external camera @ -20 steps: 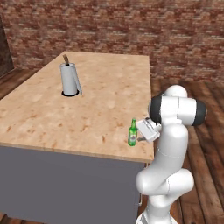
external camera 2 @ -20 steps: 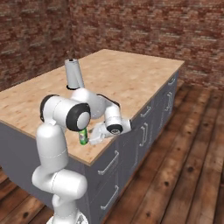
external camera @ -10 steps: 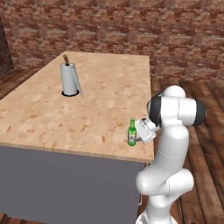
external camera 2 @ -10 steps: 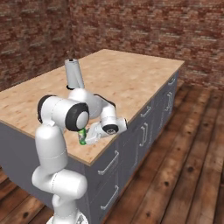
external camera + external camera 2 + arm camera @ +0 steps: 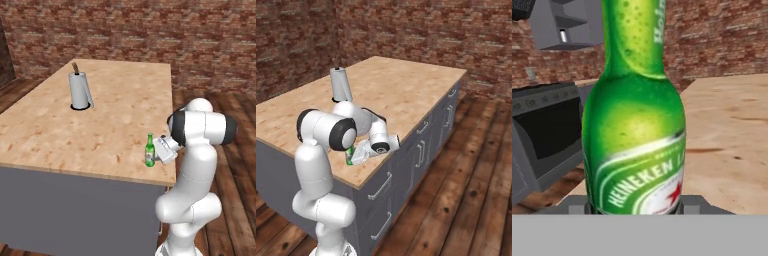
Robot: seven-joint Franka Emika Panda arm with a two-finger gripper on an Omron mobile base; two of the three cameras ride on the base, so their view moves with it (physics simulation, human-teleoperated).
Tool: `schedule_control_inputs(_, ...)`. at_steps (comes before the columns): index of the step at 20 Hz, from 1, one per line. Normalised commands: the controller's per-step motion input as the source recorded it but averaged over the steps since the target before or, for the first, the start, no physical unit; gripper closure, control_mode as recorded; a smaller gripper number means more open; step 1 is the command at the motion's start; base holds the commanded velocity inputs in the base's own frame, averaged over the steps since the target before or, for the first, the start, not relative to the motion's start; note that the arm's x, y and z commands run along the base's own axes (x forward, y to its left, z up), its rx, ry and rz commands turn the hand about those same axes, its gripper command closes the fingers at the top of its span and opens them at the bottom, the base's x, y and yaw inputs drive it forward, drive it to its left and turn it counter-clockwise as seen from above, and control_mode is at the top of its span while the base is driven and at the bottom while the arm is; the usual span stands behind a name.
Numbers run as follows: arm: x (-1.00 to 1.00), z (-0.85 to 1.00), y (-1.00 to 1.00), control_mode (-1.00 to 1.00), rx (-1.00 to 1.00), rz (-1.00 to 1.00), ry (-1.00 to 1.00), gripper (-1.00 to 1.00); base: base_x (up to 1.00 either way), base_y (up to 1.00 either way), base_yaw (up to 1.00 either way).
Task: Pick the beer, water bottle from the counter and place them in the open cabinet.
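Observation:
The beer (image 5: pixel 149 152), a slim green bottle with a pale label, stands upright near the right front edge of the counter (image 5: pixel 100 125). My gripper (image 5: pixel 157 154) reaches it from the right and is shut on its lower body. In the right base view the arm (image 5: pixel 357 154) hides the upper part of the beer (image 5: pixel 348 159). The hand view shows the beer (image 5: pixel 634 130) close up between the fingers (image 5: pixel 698 205). The open cabinet (image 5: pixel 547 30) hangs on the brick wall at top left. A small silver-grey cylinder with a dark cap, seemingly the water bottle (image 5: pixel 563 36), stands on its shelf.
A grey paper-towel roll (image 5: pixel 79 90) on a dark round base stands far back on the counter's left. Grey drawers with bar handles (image 5: pixel 421 145) run along the counter's side. A dark appliance (image 5: pixel 547 130) sits under the wall cabinet. Wooden floor surrounds the island.
The hand slid a little closer around the green bottle, and the jaws, open before, have shut on it. The bottle stays in place on the counter.

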Motion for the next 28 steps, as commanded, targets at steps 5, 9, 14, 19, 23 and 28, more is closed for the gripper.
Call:
schedule_control_inputs(5, -0.03, 0.02, 0.00, -1.00, 0.00, 0.00, 0.00, 1.00, 0.00, 0.00, 0.00)
schedule_control_inputs(9, -0.18, 0.79, 0.07, -1.00, 0.00, -0.04, 0.02, 1.00, 0.00, 0.00, 0.00)
schedule_control_inputs(14, -0.55, 1.00, 0.19, -1.00, 0.00, -0.10, 0.05, 1.00, 0.00, 0.00, 0.00)
schedule_control_inputs(19, -0.91, 1.00, 0.12, -1.00, -0.01, -0.13, 0.11, 1.00, 0.00, 0.00, 0.00)
schedule_control_inputs(23, -1.00, 1.00, 0.04, -1.00, 0.00, -0.16, 0.01, 1.00, 0.00, 0.00, 0.00)
schedule_control_inputs(28, -1.00, 0.82, 0.00, -1.00, -0.02, -0.12, -0.17, 1.00, 0.00, 0.00, 0.00)
